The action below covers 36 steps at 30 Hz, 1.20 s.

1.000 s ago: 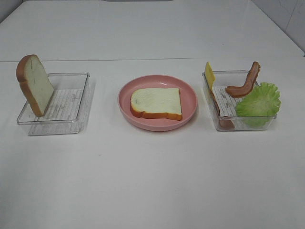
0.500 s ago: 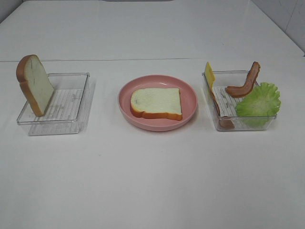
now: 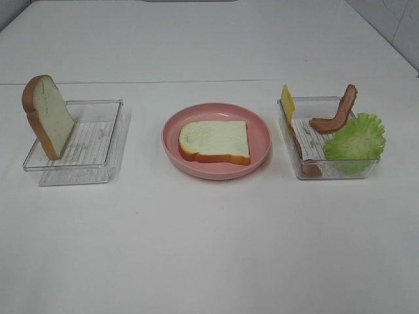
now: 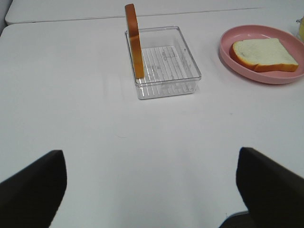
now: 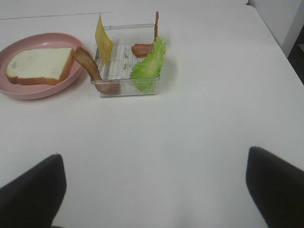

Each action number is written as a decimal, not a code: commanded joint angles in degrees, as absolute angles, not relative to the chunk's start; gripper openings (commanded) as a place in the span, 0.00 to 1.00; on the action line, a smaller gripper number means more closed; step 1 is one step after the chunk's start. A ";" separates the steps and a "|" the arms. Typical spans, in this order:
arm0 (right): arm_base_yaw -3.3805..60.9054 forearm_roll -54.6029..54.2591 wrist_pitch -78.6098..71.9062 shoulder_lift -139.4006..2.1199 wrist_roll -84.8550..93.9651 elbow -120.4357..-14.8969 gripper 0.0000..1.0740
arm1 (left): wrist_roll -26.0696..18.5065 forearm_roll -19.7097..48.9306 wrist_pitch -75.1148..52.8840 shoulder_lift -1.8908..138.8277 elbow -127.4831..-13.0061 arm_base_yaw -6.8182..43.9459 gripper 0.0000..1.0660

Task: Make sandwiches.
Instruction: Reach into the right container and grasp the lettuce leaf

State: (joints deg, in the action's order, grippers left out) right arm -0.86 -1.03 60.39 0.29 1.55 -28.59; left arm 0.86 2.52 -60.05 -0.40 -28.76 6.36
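One white bread slice [image 3: 215,140] lies flat on the pink plate [image 3: 262,131]. A second bread slice [image 3: 49,116] leans upright in the left clear tray [image 3: 98,140]. The right clear tray [image 3: 308,140] holds the yellow cheese [image 3: 287,101], two bacon strips [image 3: 337,111] and the green lettuce [image 3: 355,140]. My left gripper [image 4: 152,190] is open and empty, well short of the bread tray [image 4: 166,61]. My right gripper [image 5: 154,194] is open and empty, well short of the lettuce [image 5: 149,64] and cheese [image 5: 103,40]. Neither gripper shows in the exterior view.
The white table has a seam [image 3: 209,82] running across behind the trays. Its right edge [image 5: 275,33] shows in the right wrist view. One bacon strip [image 5: 90,64] hangs over the tray's wall towards the plate.
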 commanded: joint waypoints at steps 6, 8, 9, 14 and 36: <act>-0.97 -1.15 60.22 0.97 2.06 -28.71 0.92 | 0.52 3.04 -59.19 -1.26 -28.59 5.21 0.83; -0.97 -1.15 60.22 0.86 2.06 -28.71 0.92 | 0.52 3.09 -59.19 -1.26 -28.59 2.41 0.83; -0.97 -1.15 60.22 0.86 2.06 -28.71 0.92 | 0.52 3.09 -59.19 -1.26 -28.59 2.41 0.83; -0.97 -1.20 60.22 0.80 2.06 -28.71 0.92 | 0.52 3.21 -59.19 -1.43 -28.59 -4.64 0.83; -0.97 -5.56 60.16 -26.30 1.60 -36.21 0.91 | 0.52 3.21 -59.19 -1.43 -28.59 -4.64 0.83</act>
State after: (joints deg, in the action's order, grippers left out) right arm -0.86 -3.21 60.50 -18.33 1.43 -32.72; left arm 0.63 2.75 -59.99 -0.40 -28.59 -4.47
